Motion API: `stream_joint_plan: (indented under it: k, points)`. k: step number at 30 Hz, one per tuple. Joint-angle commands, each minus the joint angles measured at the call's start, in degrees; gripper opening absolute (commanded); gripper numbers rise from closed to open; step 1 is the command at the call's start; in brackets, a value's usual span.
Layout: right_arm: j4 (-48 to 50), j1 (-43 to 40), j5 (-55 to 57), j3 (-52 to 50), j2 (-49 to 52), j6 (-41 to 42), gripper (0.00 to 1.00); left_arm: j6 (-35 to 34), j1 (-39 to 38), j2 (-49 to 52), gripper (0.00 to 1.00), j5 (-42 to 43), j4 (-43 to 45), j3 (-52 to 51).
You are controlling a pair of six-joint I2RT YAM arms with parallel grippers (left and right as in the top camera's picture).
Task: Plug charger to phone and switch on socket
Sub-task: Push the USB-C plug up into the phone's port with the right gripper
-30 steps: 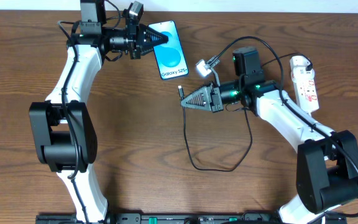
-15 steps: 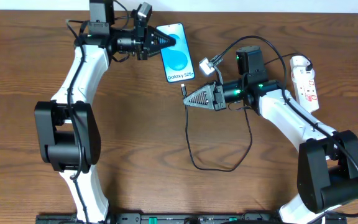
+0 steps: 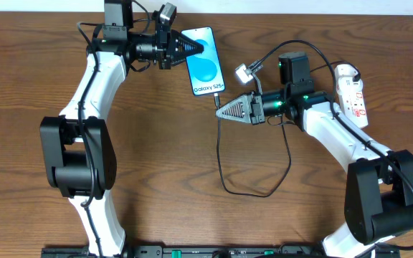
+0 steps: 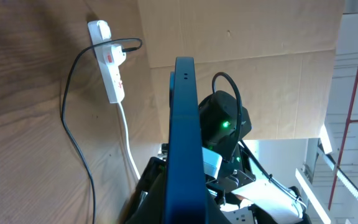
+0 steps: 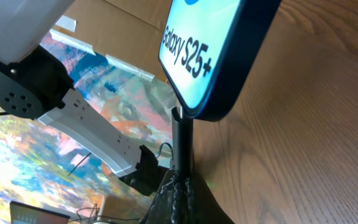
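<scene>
Left gripper clamps the phone at 12 o'clock, right gripper pinches the charger tip at its 6 o'clock edge — pushed off-axis, the tip could skid or twist the phone loose — socket sits at 3 o'clock.

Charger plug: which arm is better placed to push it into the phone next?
Right. The right gripper is shut on the charger, its tip at the bottom edge of the phone and near its right corner in the right wrist view. The left gripper is occupied holding the phone by its top end.
</scene>
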Motion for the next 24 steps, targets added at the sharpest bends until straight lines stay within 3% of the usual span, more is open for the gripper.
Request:
stream_joint_plan:
  k: [1,24]
  points:
    - [0.02,-0.17,-1.22,0.37,0.68,0.33,0.01,1.27,0.02,-1.11,0.07,2.82,0.09,-0.11]
    - [1.16,1.70,0.57,0.37,0.74,2.89,0.01,1.49,-0.04,-1.11,0.07,2.16,0.11,-0.11]
